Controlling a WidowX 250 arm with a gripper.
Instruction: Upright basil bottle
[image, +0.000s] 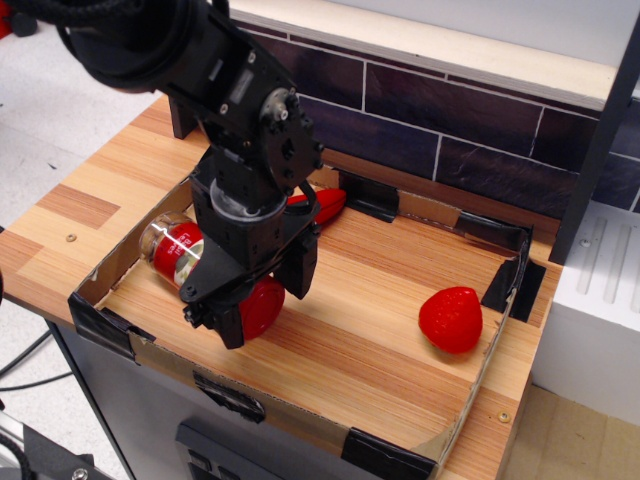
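The basil bottle (176, 251) lies on its side in the near-left corner of the cardboard-walled tray (478, 388). Its red cap (264, 305) points toward the tray's middle and its clear base toward the left wall. My black gripper (263, 299) is low over the bottle's cap end. One finger (229, 326) is on the near side and the other (301, 274) on the far side. The jaws stand open, straddling the bottle near its cap; I cannot tell whether the pads touch it. The arm hides the bottle's middle.
A red chili pepper toy (327, 203) lies by the tray's back wall, just behind the gripper. A red strawberry toy (451, 319) sits at the tray's right side. Low cardboard walls with black tape corners ring the wooden floor. A dark tiled wall stands behind.
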